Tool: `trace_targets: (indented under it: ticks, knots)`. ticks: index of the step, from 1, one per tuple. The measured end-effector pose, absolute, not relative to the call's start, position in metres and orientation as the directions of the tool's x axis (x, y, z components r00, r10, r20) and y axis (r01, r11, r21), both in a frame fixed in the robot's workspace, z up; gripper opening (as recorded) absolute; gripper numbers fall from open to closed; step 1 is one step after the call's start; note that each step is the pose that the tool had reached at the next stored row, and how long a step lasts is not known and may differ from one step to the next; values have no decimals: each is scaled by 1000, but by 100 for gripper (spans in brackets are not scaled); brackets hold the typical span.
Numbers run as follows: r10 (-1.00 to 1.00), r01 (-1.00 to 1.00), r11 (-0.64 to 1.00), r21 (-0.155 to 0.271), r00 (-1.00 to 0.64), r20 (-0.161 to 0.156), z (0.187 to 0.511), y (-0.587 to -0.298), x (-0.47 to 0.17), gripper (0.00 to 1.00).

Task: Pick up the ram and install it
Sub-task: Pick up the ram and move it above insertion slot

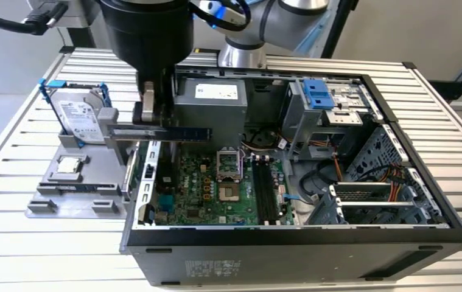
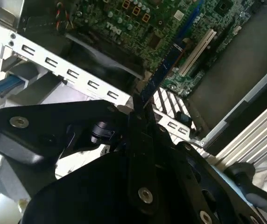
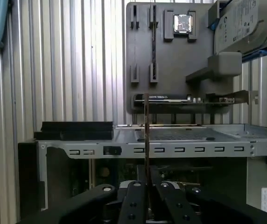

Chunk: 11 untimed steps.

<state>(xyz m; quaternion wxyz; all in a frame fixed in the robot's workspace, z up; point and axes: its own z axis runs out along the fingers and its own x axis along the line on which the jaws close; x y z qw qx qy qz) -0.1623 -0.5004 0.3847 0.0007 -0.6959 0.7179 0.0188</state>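
The black end effector [image 1: 151,123] was clamped on the ram [image 1: 184,132], a long, flat, dark circuit-board stick, gripping it near its middle. The stick hung in the air over the wall, on the exterior view's left, of the open black computer case [image 1: 296,234]. Its long axis lay level, running across the exterior view.

The black memory slots [image 1: 265,188] on the green motherboard [image 1: 202,188] sat lower and toward the exterior view's right. They appeared to run crosswise to the stick.

In the first wrist view the ram [image 3: 146,126] showed edge-on, rising from the closed end effector [image 3: 147,184].

The grey fixture tray [image 1: 77,182] stood just beside the case on the slatted aluminium counter [image 1: 19,243]. The room around the slots looked tight, with cables and a drive cage close by.
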Motion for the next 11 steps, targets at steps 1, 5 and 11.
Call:
trace_targets:
  ticks: [1, 5, 11]
  knots:
    - [-999, -999, 31, 26, -32, -27, 385, -500, -158, 0]
    - [-999, -999, 31, 28, -32, -27, 385, -500, -140, 0]
    - [-999, -999, 31, 30, -32, -27, 385, -500, -112, 0]
